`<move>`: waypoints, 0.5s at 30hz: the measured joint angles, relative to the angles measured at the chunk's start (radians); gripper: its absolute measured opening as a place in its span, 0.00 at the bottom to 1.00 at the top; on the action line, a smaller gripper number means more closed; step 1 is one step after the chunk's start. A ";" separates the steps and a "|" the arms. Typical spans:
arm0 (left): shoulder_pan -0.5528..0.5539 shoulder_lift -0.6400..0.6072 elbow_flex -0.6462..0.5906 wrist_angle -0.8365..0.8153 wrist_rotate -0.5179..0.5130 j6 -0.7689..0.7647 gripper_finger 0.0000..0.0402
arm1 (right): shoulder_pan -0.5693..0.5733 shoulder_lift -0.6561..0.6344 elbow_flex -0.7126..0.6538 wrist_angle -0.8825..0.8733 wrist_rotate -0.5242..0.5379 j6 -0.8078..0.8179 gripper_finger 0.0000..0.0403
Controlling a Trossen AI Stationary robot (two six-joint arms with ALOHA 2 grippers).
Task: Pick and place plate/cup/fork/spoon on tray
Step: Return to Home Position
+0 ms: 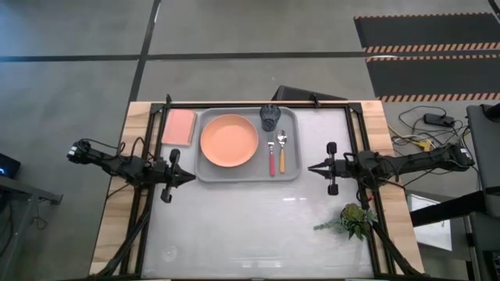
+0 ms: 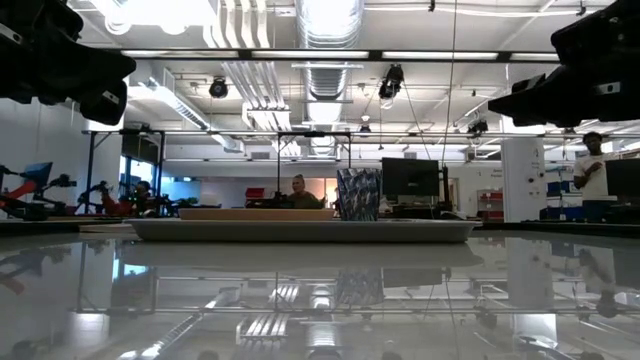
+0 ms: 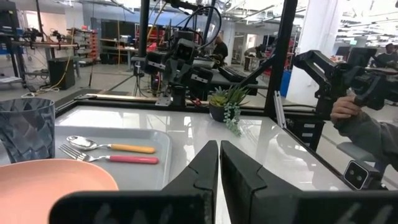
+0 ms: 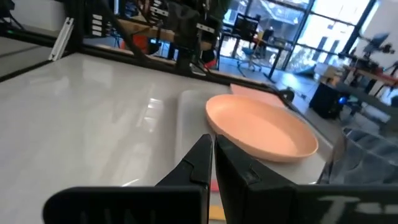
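The grey tray lies at the table's far middle. On it rest the salmon-orange plate, the dark blue-grey cup, the red-handled fork and the orange-handled spoon. My left gripper is shut and empty beside the tray's left near corner, above the table. My right gripper is shut and empty just right of the tray. The plate, cup, fork and spoon also show in the left wrist view, and the plate in the right wrist view.
A pink flat rectangle lies left of the tray. A small green plant stands at the table's near right. A black frame borders the table. A person's hand shows beyond the table's edge in the left wrist view.
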 joint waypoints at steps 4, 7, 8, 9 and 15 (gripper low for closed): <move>0.000 0.000 0.000 0.000 0.000 -0.002 0.00 | 0.000 0.004 0.000 -0.002 0.001 0.041 0.02; 0.000 0.000 -0.001 0.000 0.000 -0.002 0.00 | 0.000 0.005 0.000 -0.003 0.001 0.054 0.02; 0.000 0.000 -0.001 0.000 0.000 -0.002 0.00 | 0.000 0.005 0.000 -0.003 0.001 0.050 0.02; 0.000 0.000 -0.001 0.000 0.000 -0.002 0.00 | 0.000 0.005 0.000 -0.003 0.001 0.040 0.02; 0.000 0.000 -0.001 0.001 0.000 -0.002 0.00 | 0.000 0.005 0.000 -0.024 0.001 -0.060 0.02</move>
